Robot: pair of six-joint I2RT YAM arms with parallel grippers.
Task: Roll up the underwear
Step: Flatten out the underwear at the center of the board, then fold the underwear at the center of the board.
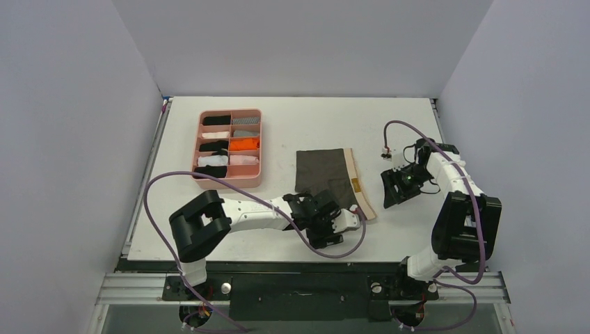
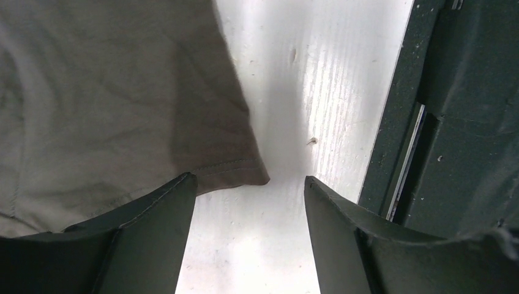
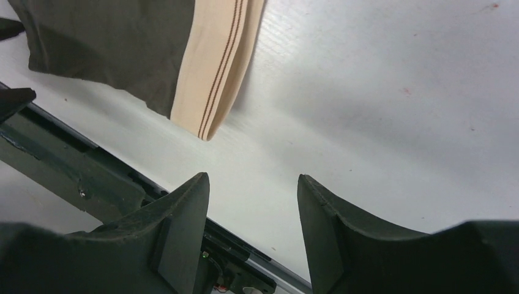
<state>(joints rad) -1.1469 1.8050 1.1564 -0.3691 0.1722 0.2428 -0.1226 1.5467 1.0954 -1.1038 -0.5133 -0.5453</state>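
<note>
The underwear [image 1: 323, 172], dark grey-brown with a beige waistband [image 1: 355, 182] along its right side, lies flat on the white table. My left gripper [image 1: 327, 209] is open, low over the garment's near edge. In the left wrist view the cloth's hemmed corner [image 2: 232, 165] lies just beyond the left fingertip [image 2: 177, 196], and bare table shows between the fingers. My right gripper [image 1: 393, 188] is open and empty, to the right of the waistband. The right wrist view shows the waistband end [image 3: 217, 92] ahead and to the left, apart from the fingers.
A pink tray [image 1: 229, 181] with compartments holding small rolled cloths stands at the back left of the table. The table's near edge with a dark rail [image 2: 428, 153] runs close beside my left gripper. White walls enclose the table on three sides.
</note>
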